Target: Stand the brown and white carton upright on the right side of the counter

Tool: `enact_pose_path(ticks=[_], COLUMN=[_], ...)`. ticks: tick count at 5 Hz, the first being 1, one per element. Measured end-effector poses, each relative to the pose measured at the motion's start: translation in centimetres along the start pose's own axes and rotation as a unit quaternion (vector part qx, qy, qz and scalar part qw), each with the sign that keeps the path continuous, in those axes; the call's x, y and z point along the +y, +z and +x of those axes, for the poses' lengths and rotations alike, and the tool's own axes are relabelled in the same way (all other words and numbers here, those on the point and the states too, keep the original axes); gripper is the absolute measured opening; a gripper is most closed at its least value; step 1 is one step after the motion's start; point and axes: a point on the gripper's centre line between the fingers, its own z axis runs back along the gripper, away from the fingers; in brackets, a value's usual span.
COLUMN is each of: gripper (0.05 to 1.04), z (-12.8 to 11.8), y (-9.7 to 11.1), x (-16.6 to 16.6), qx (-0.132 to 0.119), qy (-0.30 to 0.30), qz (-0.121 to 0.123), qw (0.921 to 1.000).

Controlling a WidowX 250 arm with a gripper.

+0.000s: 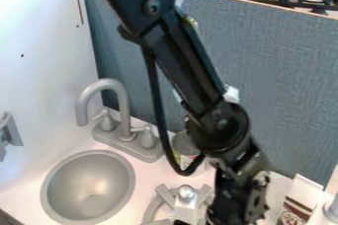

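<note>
The black gripper hangs at the bottom edge, right of centre, with its tips hidden or cut off. Just left of it stands a silver-topped object over a grey stove burner; whether they touch cannot be made out. Behind the arm's wrist is a grey-topped can, partly covered. A white and brown carton stands to the gripper's right.
A round grey sink lies at the lower left, with a grey faucet behind it. A blue-grey panel rises behind the counter, and a white wall stands at left. A pale object is at the right edge.
</note>
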Motion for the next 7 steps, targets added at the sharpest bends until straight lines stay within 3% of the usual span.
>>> enact_pose_path(ticks=[2, 3, 4, 5, 6, 7], gripper=[0.544, 0.543, 0.620, 0.924, 1.009, 1.005], z=[1.3, 2.0, 2.5, 2.6, 2.1, 2.3], y=[-3.7, -4.9, -4.8, -5.0, -4.3, -1.6], x=[-0.3, -1.3, -1.6, -1.7, -1.3, -1.2], qx=[0.026, 0.026, 0.028, 0.034, 0.031, -0.003], qy=[-0.032, -0.060, -0.060, -0.043, -0.016, 0.007], qz=[-0.011, -0.036, -0.039, -0.038, -0.033, -0.035], qw=[0.9991, 0.9972, 0.9971, 0.9978, 0.9988, 0.9994])
